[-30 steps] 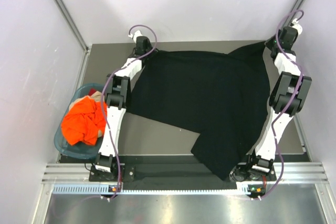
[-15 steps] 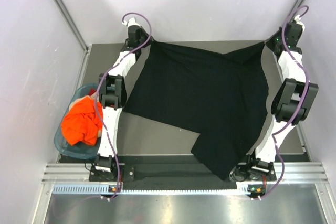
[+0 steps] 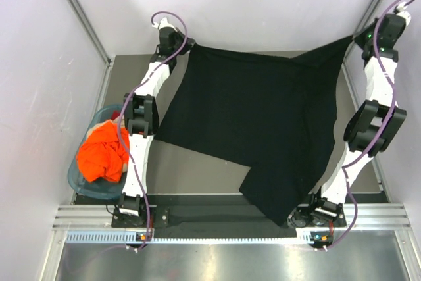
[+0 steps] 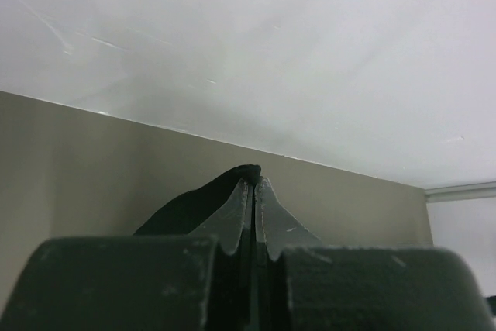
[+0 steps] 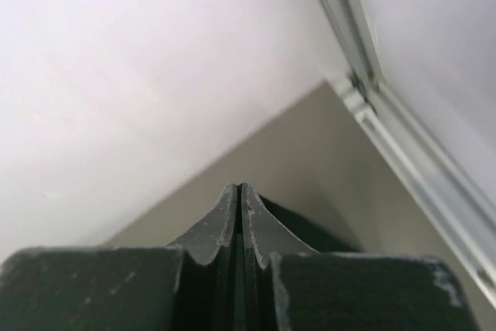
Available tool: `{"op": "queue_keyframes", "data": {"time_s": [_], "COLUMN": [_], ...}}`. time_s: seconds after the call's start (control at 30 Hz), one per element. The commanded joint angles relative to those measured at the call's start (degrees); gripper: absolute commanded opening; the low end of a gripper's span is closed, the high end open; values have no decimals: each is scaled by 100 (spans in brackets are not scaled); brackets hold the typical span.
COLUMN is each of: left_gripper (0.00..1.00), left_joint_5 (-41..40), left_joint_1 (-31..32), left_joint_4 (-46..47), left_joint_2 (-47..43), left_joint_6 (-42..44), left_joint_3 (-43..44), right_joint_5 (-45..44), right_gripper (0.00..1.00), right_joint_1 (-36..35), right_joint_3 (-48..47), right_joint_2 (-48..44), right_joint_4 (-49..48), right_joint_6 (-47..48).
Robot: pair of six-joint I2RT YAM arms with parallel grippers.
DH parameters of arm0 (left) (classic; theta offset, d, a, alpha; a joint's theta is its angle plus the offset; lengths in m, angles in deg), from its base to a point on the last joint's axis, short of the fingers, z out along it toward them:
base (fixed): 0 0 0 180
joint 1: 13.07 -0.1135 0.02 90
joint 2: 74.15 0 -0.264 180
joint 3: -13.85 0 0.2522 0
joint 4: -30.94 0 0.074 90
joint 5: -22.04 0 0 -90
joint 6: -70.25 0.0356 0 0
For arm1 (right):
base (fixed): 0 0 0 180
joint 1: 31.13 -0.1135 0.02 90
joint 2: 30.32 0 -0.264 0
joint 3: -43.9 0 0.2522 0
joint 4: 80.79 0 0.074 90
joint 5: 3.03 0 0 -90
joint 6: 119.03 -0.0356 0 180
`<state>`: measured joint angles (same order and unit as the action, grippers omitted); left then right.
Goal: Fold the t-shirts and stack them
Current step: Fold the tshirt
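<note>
The large black t-shirt (image 3: 263,116) hangs stretched between my two grippers over the far part of the table, its lower end trailing past the near edge by the right arm's base. My left gripper (image 3: 187,47) is shut on its far-left corner; in the left wrist view the left gripper (image 4: 253,183) pinches a tuft of black t-shirt (image 4: 194,207). My right gripper (image 3: 353,37) is shut on the far-right corner, raised high by the right wall. In the right wrist view the right gripper (image 5: 239,188) is closed, with black t-shirt (image 5: 310,232) showing beside it. The orange t-shirt (image 3: 102,154) lies crumpled in the basket.
A teal plastic basket (image 3: 77,182) stands at the table's left edge beside the left arm. Grey table (image 3: 197,172) shows bare near the front left. White walls and a metal frame post (image 3: 79,14) close in the back and sides.
Both grippers have moved farther back and apart, the right one up and out toward the right wall. The black t-shirt's far edge is pulled taut and higher.
</note>
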<state>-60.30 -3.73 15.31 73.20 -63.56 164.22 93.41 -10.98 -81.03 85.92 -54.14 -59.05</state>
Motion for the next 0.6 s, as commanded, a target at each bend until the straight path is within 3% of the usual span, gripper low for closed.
{"op": "queue_keyframes", "data": {"time_s": [0.0, 0.13, 0.3, 0.57], "left_gripper": [0, 0, 0, 0], "left_joint_5": [43, 25, 34, 174], "left_joint_1": [-64, -64, -82, -126], "left_joint_4": [486, 477, 293, -59], "left_joint_2": [101, 92, -21, -382], "left_joint_6": [-233, -207, -22, 259], "left_joint_3": [190, 199, 172, -153], "right_joint_5": [77, 375, 376, 156], "right_gripper": [0, 0, 0, 0], "right_joint_1": [113, 95, 78, 69], "right_joint_3": [-773, -976, -142, 869], "right_joint_2": [266, 416, -65, -979], "right_joint_4": [-261, -216, -383, 300], "right_joint_6": [75, -109, -180, -329]}}
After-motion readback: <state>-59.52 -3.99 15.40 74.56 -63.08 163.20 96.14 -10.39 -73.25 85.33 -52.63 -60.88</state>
